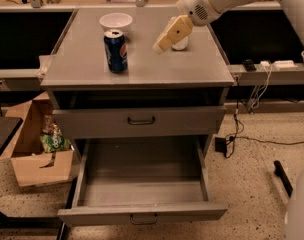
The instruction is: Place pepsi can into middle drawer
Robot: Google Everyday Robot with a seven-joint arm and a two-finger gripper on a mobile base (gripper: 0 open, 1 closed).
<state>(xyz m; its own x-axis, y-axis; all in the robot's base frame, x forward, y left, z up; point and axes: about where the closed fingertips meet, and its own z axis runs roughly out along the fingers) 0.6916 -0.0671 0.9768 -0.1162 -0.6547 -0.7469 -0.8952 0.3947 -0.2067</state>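
Grey cabinet top [192,69] in a workshop, benches behind. Standing upright on its left half, just at 6 o'clock from a white bowl [116,21]: the pepsi can [115,51]. Hovering over the right half, in front of a clear bottle [181,44]: the gripper [162,44], slanted down toward 8 o'clock. Open or closed, impossible to tell. Seen from the gripper, pepsi can at 9 o'clock, near but apart, long axis vertical. Pulled out at 6 o'clock below: the middle drawer [142,184].
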